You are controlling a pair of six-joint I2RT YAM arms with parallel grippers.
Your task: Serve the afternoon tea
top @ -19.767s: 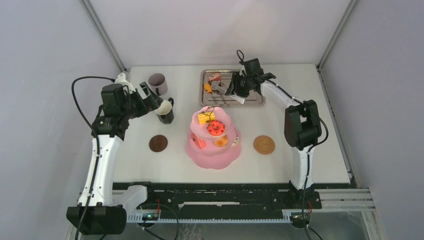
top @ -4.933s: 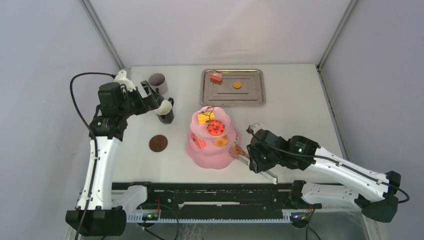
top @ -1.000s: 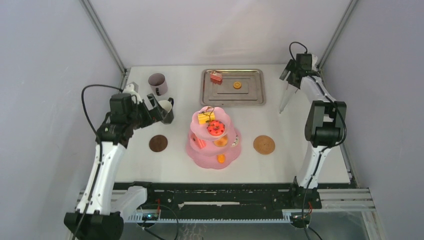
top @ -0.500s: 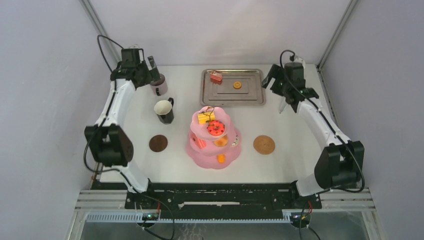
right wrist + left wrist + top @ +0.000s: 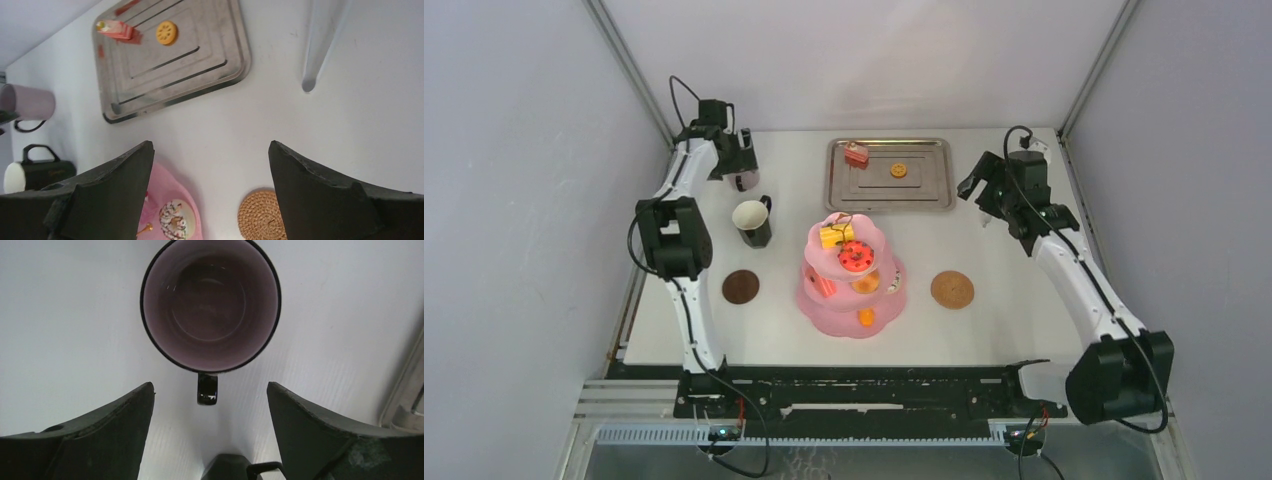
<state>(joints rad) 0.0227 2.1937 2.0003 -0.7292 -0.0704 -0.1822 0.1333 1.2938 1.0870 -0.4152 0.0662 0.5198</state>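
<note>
White table [image 5: 1024, 300] had the pink three-tier stand [image 5: 820, 310] in the middle, loaded with little cakes. Steel tray [image 5: 924, 192] behind it held a cake slice [image 5: 856, 154] and a cookie [image 5: 898, 170]. Left gripper [image 5: 210, 388] hung wide open over the empty mauve mug [image 5: 210, 302]. Right gripper [image 5: 210, 146] was open too, holding nothing.

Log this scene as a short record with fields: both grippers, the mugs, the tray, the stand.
Left gripper: open, over the mauve mug, handle lined up between fingers
Right gripper: open, empty, right of the rectangular steel tray
Black mug: upright, left of the pink three-tier scalloped stand
Tray: pink toy cake slice, round orange biscuit
Stand: toy pastries on its tiers
</note>
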